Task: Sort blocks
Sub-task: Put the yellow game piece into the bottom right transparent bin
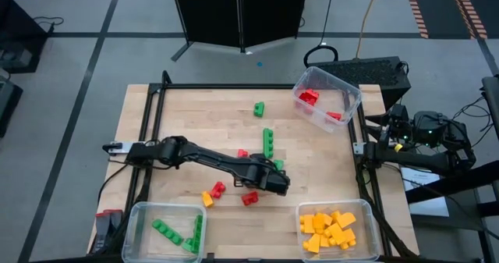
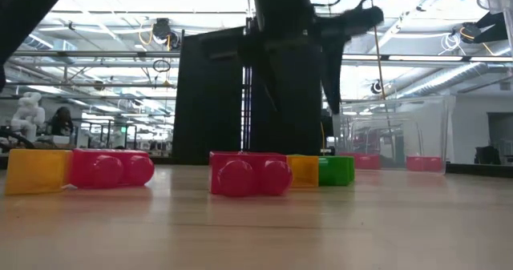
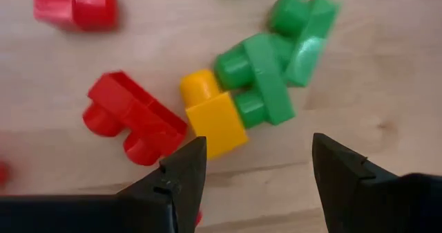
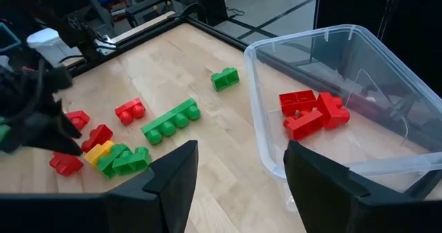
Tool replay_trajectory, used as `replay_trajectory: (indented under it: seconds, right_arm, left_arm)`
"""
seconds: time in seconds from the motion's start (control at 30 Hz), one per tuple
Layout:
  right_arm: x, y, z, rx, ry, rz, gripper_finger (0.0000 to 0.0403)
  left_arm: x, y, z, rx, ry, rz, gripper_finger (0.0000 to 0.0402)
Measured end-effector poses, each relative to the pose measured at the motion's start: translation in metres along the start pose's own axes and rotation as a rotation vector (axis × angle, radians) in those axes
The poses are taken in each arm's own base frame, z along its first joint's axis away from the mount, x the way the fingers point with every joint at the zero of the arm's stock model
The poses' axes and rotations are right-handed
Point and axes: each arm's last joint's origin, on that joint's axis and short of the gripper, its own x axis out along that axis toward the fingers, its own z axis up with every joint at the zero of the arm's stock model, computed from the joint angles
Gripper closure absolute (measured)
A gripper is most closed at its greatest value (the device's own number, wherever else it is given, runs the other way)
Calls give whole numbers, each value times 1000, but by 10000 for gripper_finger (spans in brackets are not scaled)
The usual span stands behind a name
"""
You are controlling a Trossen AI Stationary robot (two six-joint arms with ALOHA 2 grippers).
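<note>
Wooden butcher-block table [image 1: 187, 119] in a dark frame, grey floor around it; you see three clear bins on it.

Left gripper [image 3: 255, 167]: fingers [image 3: 186, 167] spread apart, nothing between them, hovering low over the table near its middle. In your left wrist view the jaws sit just above a tight cluster: a yellow block [image 3: 210, 112] touching a green block [image 3: 266, 70] on one side and a red block [image 3: 135, 119] on the other. A second red block [image 3: 72, 3] lies apart from the cluster, farther from the gripper.

Moving out from the left gripper in the high view: a red block [image 1: 250, 198] and a red-and-yellow pair [image 1: 212, 193] lie just beside it toward the near edge; a long green block [image 1: 268, 142] lies just beyond it, and a small green block [image 1: 259, 108] farther still toward the far edge.

Bins, placed from the left gripper: green bin [image 1: 140, 236] at the near-left corner holds green blocks; yellow bin [image 1: 373, 232] at the near-right corner holds a heap of yellow blocks [image 1: 329, 230]; red bin [image 1: 347, 99] at the far right, tilted, holds a few red blocks [image 1: 310, 97].

Right gripper [image 4: 238, 174]: fingers spread, empty, parked off the table's right edge, well apart from the left gripper, near the red bin.
</note>
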Motion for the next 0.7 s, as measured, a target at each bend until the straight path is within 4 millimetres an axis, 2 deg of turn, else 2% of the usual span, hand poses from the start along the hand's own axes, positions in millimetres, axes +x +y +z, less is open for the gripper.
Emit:
replay_trajectory:
  seconds: [0.27, 0.7]
  right_arm:
    - [0, 0, 0, 1, 0, 0, 195]
    - [0, -3, -6, -21, 61, -26, 195]
  left_arm:
    - [23, -2, -6, -31, 33, 31, 204]
    - [28, 2, -4, -78, 40, 90, 204]
